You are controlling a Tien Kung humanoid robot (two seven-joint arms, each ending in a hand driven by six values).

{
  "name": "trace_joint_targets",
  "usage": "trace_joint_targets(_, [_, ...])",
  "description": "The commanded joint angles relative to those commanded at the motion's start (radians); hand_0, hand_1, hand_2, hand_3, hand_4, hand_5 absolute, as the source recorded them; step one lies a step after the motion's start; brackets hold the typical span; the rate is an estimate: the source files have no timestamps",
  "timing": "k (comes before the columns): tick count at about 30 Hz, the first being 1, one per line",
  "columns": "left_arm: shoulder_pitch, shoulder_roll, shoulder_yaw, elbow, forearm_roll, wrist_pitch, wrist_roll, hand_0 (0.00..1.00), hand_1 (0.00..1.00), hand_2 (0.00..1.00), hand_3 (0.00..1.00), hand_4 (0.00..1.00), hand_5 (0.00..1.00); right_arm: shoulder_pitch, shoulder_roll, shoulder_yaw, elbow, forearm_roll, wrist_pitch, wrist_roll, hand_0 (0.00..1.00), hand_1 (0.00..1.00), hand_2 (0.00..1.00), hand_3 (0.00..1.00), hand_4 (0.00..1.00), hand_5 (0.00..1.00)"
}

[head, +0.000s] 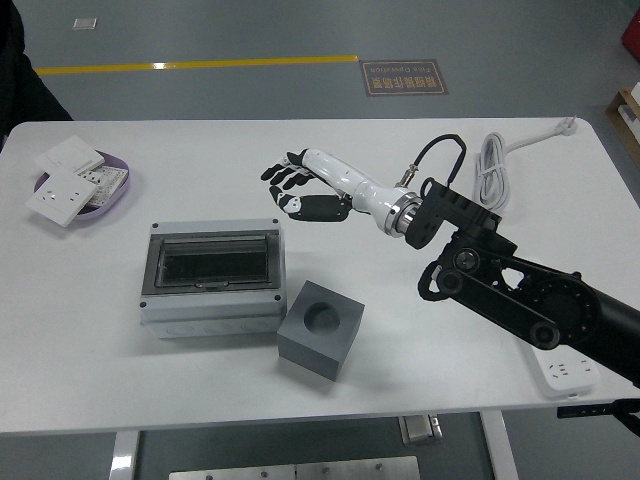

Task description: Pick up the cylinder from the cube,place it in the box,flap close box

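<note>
The grey box (212, 280) with a dark clear flap sits left of centre, and its flap lies flat and shut. The grey cube (320, 329) with a round empty hole stands just right of the box's front corner. No cylinder shows anywhere. My right hand (292, 188) is raised over the table behind the box, fingers spread and holding nothing. Its black arm (520, 300) comes in from the lower right. My left arm is out of view.
A purple bowl (122, 192) with white wall sockets sits at the far left. A coiled white cable (490, 170) lies at the back right, and a white power strip (565, 372) lies under my right arm. A dark sleeve (15, 60) shows at the top left corner.
</note>
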Motion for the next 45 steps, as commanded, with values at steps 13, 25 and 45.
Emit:
trace_joint_targets(13, [0.007,-0.01,0.012,0.0,-0.014,0.002,0.003,0.923,0.852,0.854,0.951,0.002,0.002,-0.234,-0.004,0.302,-0.011,-0.013,-0.004,0.124,0.739,0.678,0.709,0.694,0.551,0.431])
trace_joint_targets(25, [0.017,-0.02,0.02,0.0,-0.023,0.002,0.003,0.923,0.852,0.854,0.951,0.002,0.002,-0.403,0.018,0.466,-0.025,0.12,-0.024,0.262,0.742,0.68,0.702,0.685,0.611,0.429])
trace_joint_targets(45, [0.013,-0.027,0.029,0.0,-0.026,-0.001,0.0,0.923,0.852,0.854,0.951,0.002,0.002,-0.488,0.05,0.595,0.005,0.227,-0.008,0.338,0.756,0.692,0.707,0.681,0.671,0.419])
